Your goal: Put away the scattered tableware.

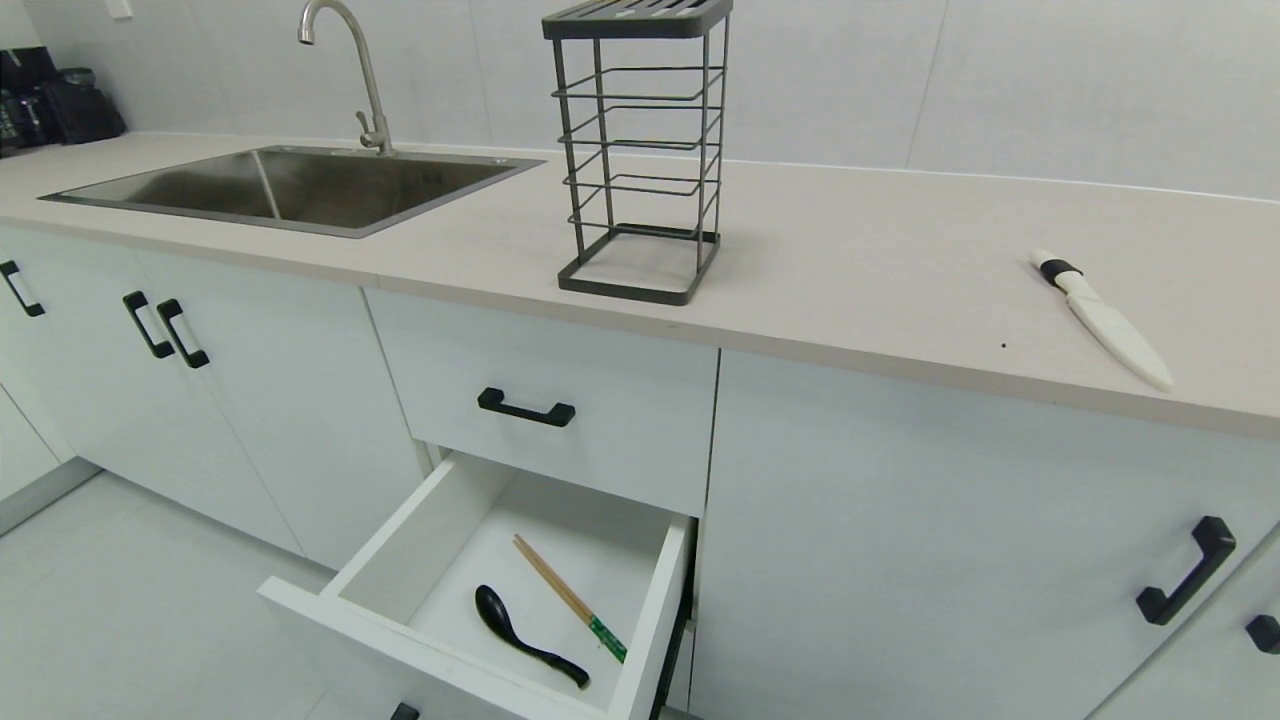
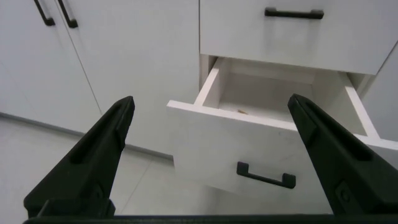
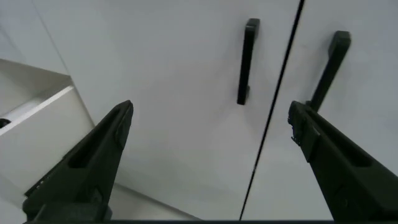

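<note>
White knife (image 1: 1100, 318) lies alone near the desk's (image 1: 850, 270) right front edge, well apart from the wire rack (image 1: 640, 150) and sink (image 1: 290, 185). Below, the open drawer (image 1: 400, 530) holds a black spoon (image 1: 520, 635) beside chopsticks (image 1: 565, 595). Left tool (image 2: 211, 102) is spread wide before that drawer, and right tool (image 3: 211, 109) is spread wide facing cabinet doors (image 3: 186, 93).

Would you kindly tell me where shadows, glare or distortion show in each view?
Head view: soft even light; the rack casts a faint shadow on the counter, the sink shows dull sheen without glare, and door seams fan out. Left wrist view: the left gripper is a dark silhouette, the drawer shaded inside. Right wrist view: the right gripper likewise dark, doors evenly lit.
</note>
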